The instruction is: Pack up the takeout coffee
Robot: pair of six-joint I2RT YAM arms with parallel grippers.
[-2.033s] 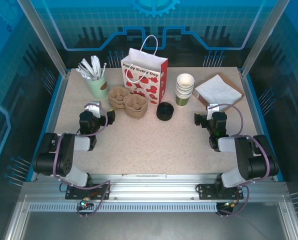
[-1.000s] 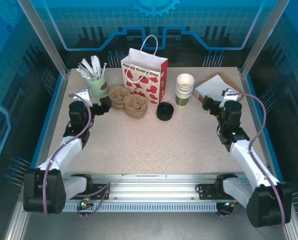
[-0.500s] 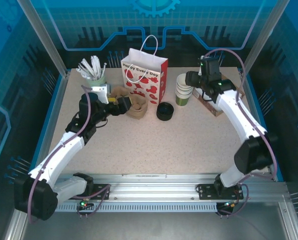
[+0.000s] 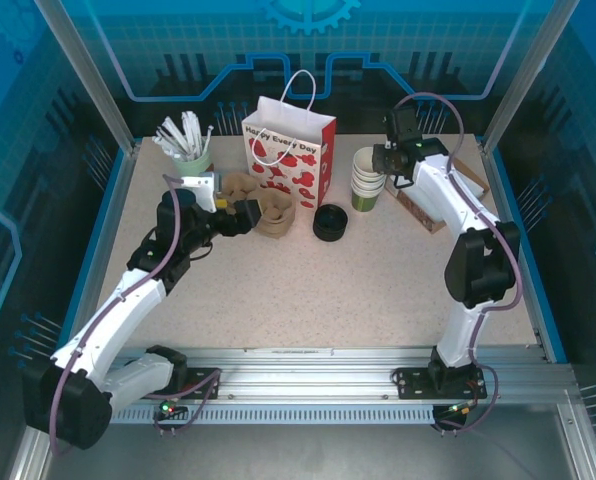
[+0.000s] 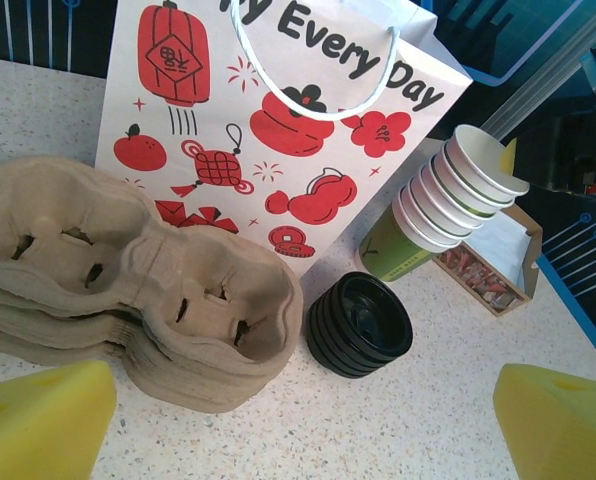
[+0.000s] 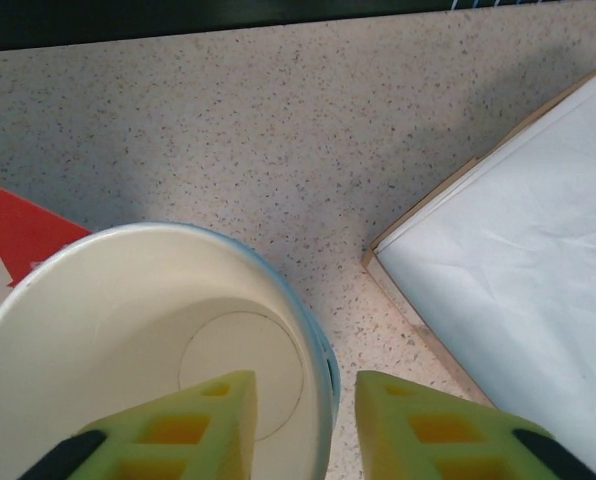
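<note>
Both arms out by the gift bag (image 4: 290, 150).
Fingers wide, left gripper (image 4: 242, 214) hangs over cup carriers (image 5: 128, 290) before the bag's left corner; black lids (image 5: 360, 325) before its right corner; right gripper (image 6: 306, 425), gap narrow, straddles top cup (image 6: 128, 330) rim, stack right of bag.

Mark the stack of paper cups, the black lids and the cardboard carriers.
stack of paper cups (image 5: 398, 255), left wrist view, green side of the bottom cup
black lids (image 5: 363, 318), left wrist view, face of the top lid
cardboard carriers (image 5: 153, 258), left wrist view, middle ridge of the top carrier
</note>
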